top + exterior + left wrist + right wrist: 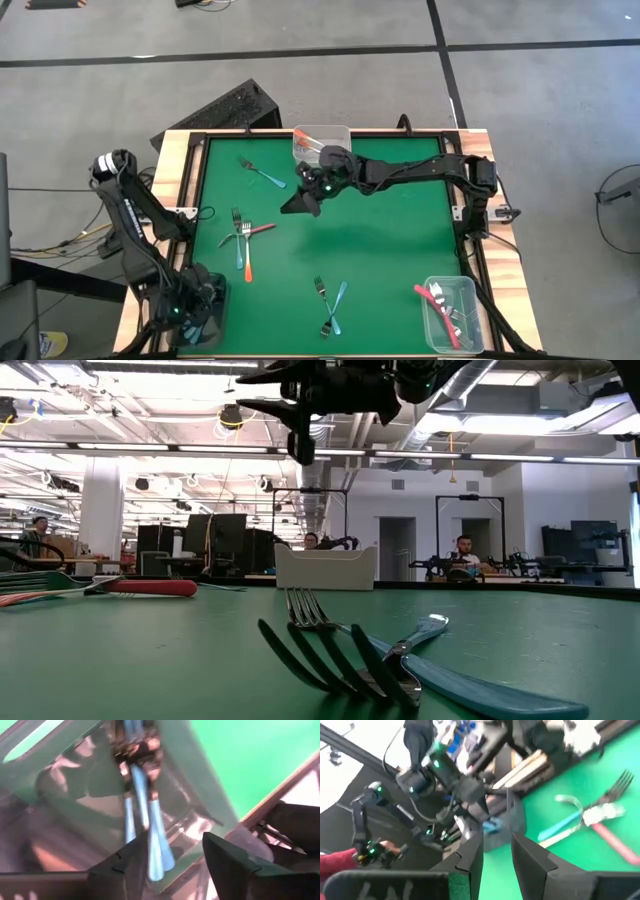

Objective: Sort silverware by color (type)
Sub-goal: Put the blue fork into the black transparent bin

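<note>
- Nearest the low camera, two crossed forks lie on the green surface (400, 220): a blue-handled fork (470, 685) and a second whose handle is also blue.
- Left gripper (175, 862): at the near-left corner, over the left bin (215, 318). Jaws stand apart, gripping nothing. Several blue forks (145, 820) lie in the bin just ahead of the fingers.
- Right gripper (300, 203): raised above the surface near the far bin (343, 133). Jaws are partly apart, and no fork shows between them.
- Far bin: holds at least one orange fork (303, 136). Right bin (470, 292), near-right corner: holds forks, with a red fork (436, 302) hanging over its rim.
- Loose silverware: one blue fork (262, 174) far-left of centre; a crossed group (243, 240) of blue, orange and red at left centre; the crossed pair (330, 305) at near centre.
- Judged state: sorting is partly done, with about six forks left on the surface.
- Risks:
  - Crossed forks may lift together or shift, causing a colour to land in the wrong bin.
  - Thin handles lying flat may slip from the jaws.
  - The overhanging red fork may tip out if the right bin is nudged.
  - Withdrawal of the left gripper may snag the bin wall.
</note>
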Controlling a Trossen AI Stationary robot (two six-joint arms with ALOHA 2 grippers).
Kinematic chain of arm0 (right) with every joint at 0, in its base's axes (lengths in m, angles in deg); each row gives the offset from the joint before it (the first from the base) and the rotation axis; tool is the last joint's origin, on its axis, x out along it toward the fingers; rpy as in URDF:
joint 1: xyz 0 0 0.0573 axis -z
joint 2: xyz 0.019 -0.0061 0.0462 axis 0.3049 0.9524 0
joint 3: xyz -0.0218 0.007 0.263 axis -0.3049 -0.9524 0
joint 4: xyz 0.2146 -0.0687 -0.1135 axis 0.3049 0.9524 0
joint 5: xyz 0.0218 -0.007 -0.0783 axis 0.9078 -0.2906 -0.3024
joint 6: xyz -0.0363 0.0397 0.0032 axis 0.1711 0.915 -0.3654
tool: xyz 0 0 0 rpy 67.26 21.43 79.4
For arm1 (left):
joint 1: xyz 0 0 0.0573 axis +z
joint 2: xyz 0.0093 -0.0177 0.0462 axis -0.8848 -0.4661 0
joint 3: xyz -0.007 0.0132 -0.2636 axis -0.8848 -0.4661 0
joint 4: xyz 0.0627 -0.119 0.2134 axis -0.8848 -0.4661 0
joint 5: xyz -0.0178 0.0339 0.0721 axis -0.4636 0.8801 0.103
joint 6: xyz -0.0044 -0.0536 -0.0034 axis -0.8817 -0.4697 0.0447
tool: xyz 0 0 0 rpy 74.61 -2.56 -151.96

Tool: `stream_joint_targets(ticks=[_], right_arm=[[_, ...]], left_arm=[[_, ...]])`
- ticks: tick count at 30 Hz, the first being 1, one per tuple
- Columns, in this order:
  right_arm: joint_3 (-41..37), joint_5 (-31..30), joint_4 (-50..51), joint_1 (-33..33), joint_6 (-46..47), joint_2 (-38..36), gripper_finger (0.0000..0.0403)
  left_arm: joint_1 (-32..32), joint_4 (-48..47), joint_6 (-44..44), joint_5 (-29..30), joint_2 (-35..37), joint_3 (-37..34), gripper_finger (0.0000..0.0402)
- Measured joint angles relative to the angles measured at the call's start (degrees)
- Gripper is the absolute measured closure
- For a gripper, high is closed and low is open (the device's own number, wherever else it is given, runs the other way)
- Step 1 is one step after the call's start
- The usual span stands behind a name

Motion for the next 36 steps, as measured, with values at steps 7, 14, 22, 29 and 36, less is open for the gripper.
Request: stream_joint_targets(ticks=[7, 14, 22, 29, 36], right_arm=[[-0.02, 1.4, 16.99, -1.75, -3.63, -3.02, 0.028], [-0.04, -8.48, 33.67, -4.34, -10.83, -9.06, 0.028], [-0.04, -18.84, 44.81, -4.9, -14.19, -14.87, 0.028], [-0.63, -19.1, 58.25, -7.86, -16.93, -14.59, 0.028], [-6.53, -22.42, 56.75, -16.42, -23.67, -11.18, 0.028]], left_arm=[[4.37, -0.78, 10.77, 8.84, 1.69, 0.94, 0.0215], [9.87, -3.43, 23.1, -3.93, 1.66, -3.88, 0.0214], [16.61, -6.38, 33.9, -8.32, 1.85, -8.2, 0.0214], [21.62, -6.88, 42.02, -15.29, 1.83, -7.09, 0.0214], [21.98, -9.27, 46.08, -8.04, 3.4, -1.86, 0.0214]])
